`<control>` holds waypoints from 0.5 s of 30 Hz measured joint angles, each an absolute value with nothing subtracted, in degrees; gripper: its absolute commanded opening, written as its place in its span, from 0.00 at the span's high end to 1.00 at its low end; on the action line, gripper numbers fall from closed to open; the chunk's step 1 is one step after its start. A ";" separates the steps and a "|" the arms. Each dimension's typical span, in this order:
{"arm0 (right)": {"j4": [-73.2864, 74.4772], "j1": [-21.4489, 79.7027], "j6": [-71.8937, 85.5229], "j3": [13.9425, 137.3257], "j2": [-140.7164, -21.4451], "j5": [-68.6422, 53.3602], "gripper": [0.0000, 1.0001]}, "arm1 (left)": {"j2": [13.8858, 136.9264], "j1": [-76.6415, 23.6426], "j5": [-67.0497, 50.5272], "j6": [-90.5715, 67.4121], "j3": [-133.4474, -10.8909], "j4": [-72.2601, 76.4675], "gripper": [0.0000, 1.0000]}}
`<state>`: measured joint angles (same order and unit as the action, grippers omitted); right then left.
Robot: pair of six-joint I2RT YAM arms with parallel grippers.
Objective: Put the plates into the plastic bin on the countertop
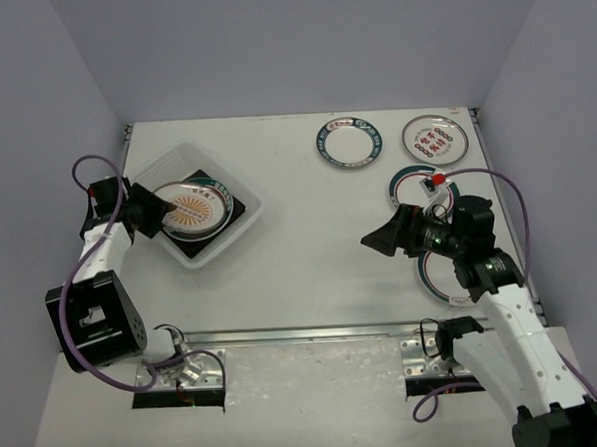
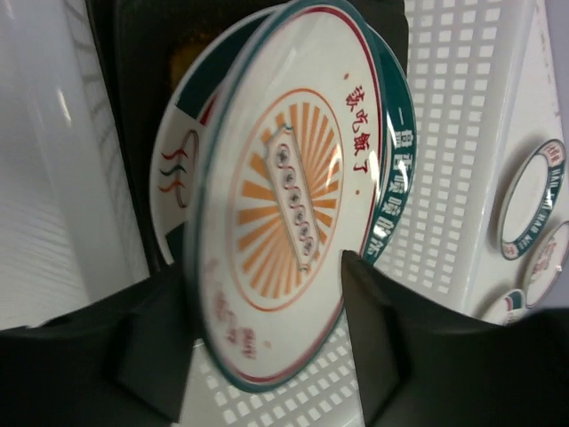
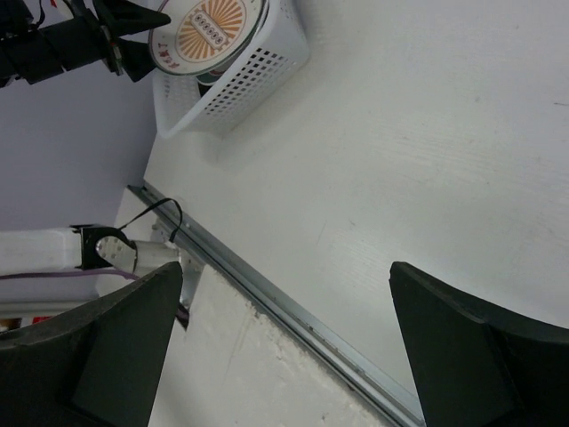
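Partly blurred, the sunburst plate (image 2: 284, 178) fills the left pincer (image 2: 267, 267), grip unclear; right pincer (image 3: 286, 271) gapes wide.

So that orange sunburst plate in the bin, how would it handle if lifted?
The sunburst plate looks rigid and glazed, so probably stiff, breakable if dropped. Its glossy sheen suggests it could slip in a rim pinch. It sits atop another plate in the plastic bin, so a nudge might slide it.

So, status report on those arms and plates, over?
Left gripper open astride sunburst plate in bin. Right gripper open, empty. Four plates left on countertop. Nothing blocking.
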<state>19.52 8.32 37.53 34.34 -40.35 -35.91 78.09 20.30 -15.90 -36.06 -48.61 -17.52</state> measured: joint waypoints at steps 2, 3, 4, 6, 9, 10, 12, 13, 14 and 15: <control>22.49 8.34 35.75 36.22 -38.91 -34.23 0.01 | 78.68 19.21 -17.01 -36.37 -47.85 -17.00 0.03; 24.06 8.34 34.92 37.24 -38.59 -33.34 0.01 | 78.87 18.32 -17.69 -36.33 -47.98 -16.44 0.00; 25.72 8.34 33.98 38.41 -38.40 -32.29 0.01 | 78.89 17.02 -18.13 -36.35 -48.05 -15.70 0.00; 28.04 8.32 32.57 40.16 -38.35 -30.66 0.01 | 78.91 14.76 -18.18 -35.68 -48.01 -15.90 0.00; 30.22 8.33 31.52 41.06 -38.28 -28.84 0.01 | 78.36 12.10 -16.38 -35.41 -46.97 -16.98 0.00; 30.80 8.32 31.49 41.06 -38.28 -28.55 0.01 | 77.56 11.78 -15.41 -35.38 -46.70 -17.34 0.00; 31.53 8.32 31.50 41.06 -38.28 -28.15 0.01 | 75.65 11.48 -13.35 -35.24 -46.28 -19.00 0.00; 31.88 8.33 31.55 41.06 -38.41 -27.83 0.01 | 74.63 11.39 -12.09 -35.18 -46.16 -20.05 0.00; 32.15 8.33 31.64 41.06 -38.63 -27.45 0.01 | 73.57 11.34 -10.52 -35.16 -46.15 -21.26 0.00; 32.24 8.32 31.75 41.06 -38.85 -27.23 0.01 | 72.48 11.31 -8.96 -35.11 -46.16 -22.37 0.00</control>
